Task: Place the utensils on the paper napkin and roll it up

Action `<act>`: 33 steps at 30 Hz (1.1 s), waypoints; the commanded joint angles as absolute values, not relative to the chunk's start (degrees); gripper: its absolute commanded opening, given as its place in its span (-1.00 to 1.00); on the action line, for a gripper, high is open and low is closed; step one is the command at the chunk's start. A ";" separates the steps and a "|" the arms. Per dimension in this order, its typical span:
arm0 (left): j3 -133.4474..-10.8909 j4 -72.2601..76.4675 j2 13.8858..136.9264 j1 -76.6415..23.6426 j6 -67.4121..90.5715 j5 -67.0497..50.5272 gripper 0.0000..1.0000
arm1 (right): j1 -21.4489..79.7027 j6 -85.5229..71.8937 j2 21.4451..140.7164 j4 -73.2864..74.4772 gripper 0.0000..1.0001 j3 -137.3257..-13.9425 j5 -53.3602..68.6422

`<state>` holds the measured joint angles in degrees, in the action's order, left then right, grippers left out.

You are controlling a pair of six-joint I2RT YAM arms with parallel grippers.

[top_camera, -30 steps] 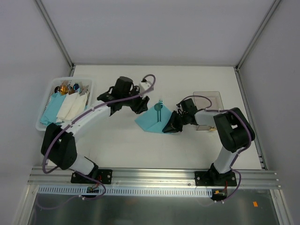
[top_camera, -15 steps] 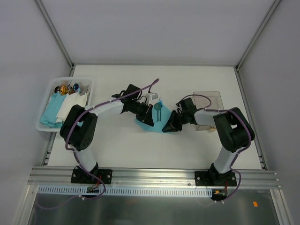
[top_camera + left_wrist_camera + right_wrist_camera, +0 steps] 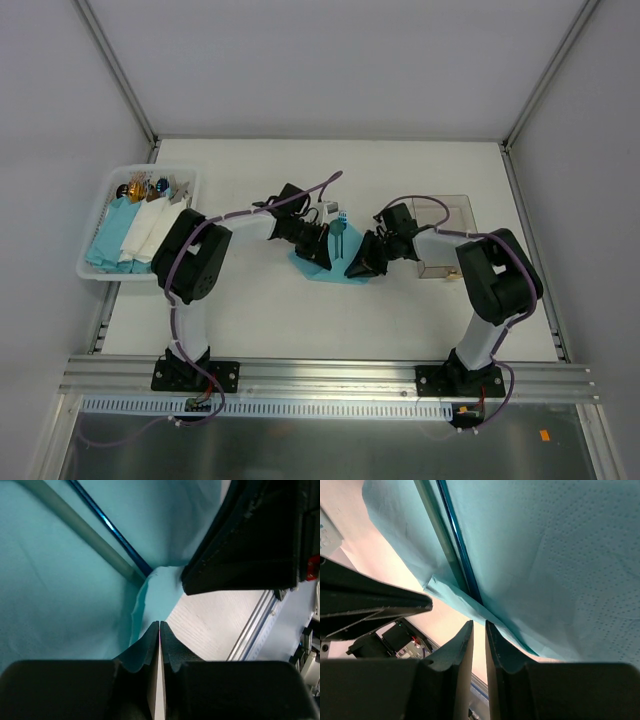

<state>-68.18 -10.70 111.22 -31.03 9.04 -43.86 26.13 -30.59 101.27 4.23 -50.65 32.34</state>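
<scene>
Coming down, our left fingers are now pressed together at the paper napkin's left edge. Our right fingers stand a slit apart at its opposite fold, and we cannot tell whether they pinch it. On the napkin, the utensils lie between them, long axis near-to-far, with bare worktop nearward.

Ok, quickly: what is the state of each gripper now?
Left gripper: closed at edge of the thin teal paper napkin; grip unclear.
Right gripper: slightly open, nothing seen held.
</scene>
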 commanded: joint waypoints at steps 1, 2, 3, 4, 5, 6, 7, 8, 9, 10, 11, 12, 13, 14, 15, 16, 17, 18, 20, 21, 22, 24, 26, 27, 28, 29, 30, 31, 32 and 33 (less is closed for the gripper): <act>-69.96 -9.76 112.94 -30.67 10.46 -41.40 -0.92 | 26.63 -29.62 101.43 5.71 -0.63 -52.56 31.82; -69.96 -9.76 113.46 -30.59 10.46 -40.70 -0.92 | 26.72 -29.62 101.51 5.80 -0.63 -52.65 31.82; -69.79 -9.67 113.55 -30.59 10.46 -40.69 -0.92 | 26.63 -29.62 101.51 5.80 -0.63 -52.65 31.73; -69.79 -9.67 113.82 -30.59 10.37 -40.69 -0.92 | 26.72 -29.53 101.51 5.97 -0.63 -52.65 31.64; -69.70 -9.58 113.99 -30.59 10.72 -40.35 -0.92 | 26.81 -29.53 101.60 5.89 -0.62 -52.73 31.73; -69.70 -9.49 114.08 -30.59 10.81 -39.73 -0.93 | 26.81 -29.44 101.60 5.98 -0.62 -52.73 31.73; -69.78 -9.58 114.17 -30.59 10.98 -39.29 -0.93 | 26.89 -29.44 101.60 5.98 -0.62 -52.82 31.73; -69.87 -9.58 114.43 -30.59 11.07 -39.03 -0.93 | 26.89 -29.36 101.51 6.32 -0.62 -52.91 31.64; -69.87 -9.58 114.52 -30.50 11.16 -38.68 -0.94 | 26.98 -29.27 101.08 6.50 -0.63 -53.00 31.47; -70.05 -9.58 114.61 -30.50 11.34 -38.15 -0.94 | 26.98 -29.27 100.47 6.59 -0.62 -53.00 31.29; -70.14 -9.67 115.04 -30.50 11.60 -38.06 -0.95 | 26.90 -29.18 99.76 6.77 -0.60 -52.82 30.94; -70.22 -9.58 115.22 -30.50 11.78 -38.06 -0.95 | 26.98 -29.09 97.75 7.64 -0.58 -52.82 29.46; -70.31 -9.58 115.40 -30.41 11.86 -37.88 -0.95 | 26.98 -28.57 96.52 8.78 -0.47 -52.91 28.31; -70.31 -9.58 115.66 -30.41 12.13 -37.62 -0.96 | 26.90 -27.35 95.20 10.36 -0.43 -53.61 26.65; -70.31 -9.67 115.75 -30.41 12.22 -37.79 -0.96 | 26.81 -26.73 93.71 13.85 -0.39 -53.96 22.80; -70.31 -9.67 115.84 -30.32 12.22 -37.79 -0.96 | 26.63 -26.20 90.82 15.80 -0.25 -54.40 20.59; -70.23 -9.58 115.84 -30.32 12.30 -37.71 -0.96 | 26.20 -25.67 89.31 17.56 -0.19 -54.67 18.48; -70.22 -9.58 115.84 -30.24 12.30 -37.62 -0.96 | 25.76 -25.75 87.82 19.84 -0.14 -54.75 15.76; -70.22 -9.58 115.93 -30.32 12.31 -37.44 -0.96 | 24.27 -28.37 84.04 21.00 -0.04 -53.88 14.59; -70.14 -9.58 115.93 -30.24 12.39 -37.44 -0.96 | 23.91 -29.52 83.07 21.09 0.01 -52.48 14.15; -70.14 -9.58 116.01 -30.15 12.31 -37.44 -0.97 | 23.82 -30.58 82.27 21.09 0.14 -51.86 13.80; -70.05 -9.58 116.19 -30.15 12.30 -37.53 -0.97 | 23.82 -33.21 81.04 21.36 0.29 -50.46 13.45; -70.14 -9.58 116.45 -30.06 12.48 -37.53 -0.98 | 23.82 -34.10 81.73 21.36 0.30 -48.52 13.10; -70.14 -9.58 116.54 -30.06 12.57 -37.53 -0.98 | 23.73 -34.36 82.09 20.84 0.30 -47.91 12.92; -70.31 -9.58 116.63 -30.06 12.66 -37.62 -0.98 | 23.73 -34.80 82.61 20.40 0.30 -46.77 12.83; -70.31 -9.67 116.72 -30.06 12.92 -37.62 -0.99 | 23.82 -34.98 83.05 19.78 0.30 -46.15 12.83; -70.31 -9.58 116.63 -30.06 12.92 -37.62 -0.99 | 23.82 -35.15 84.19 18.30 0.31 -45.62 12.83; -70.40 -9.58 116.63 -30.06 13.01 -37.70 -0.99 | 23.82 -35.50 84.90 17.24 0.30 -44.40 13.18; -70.31 -9.67 116.63 -30.06 13.09 -37.62 -0.99 | 23.73 -35.42 85.60 15.75 0.30 -43.86 13.62; -70.40 -9.58 116.63 -30.06 13.01 -37.62 -0.99 | 23.64 -35.42 86.21 13.56 0.30 -43.42 13.62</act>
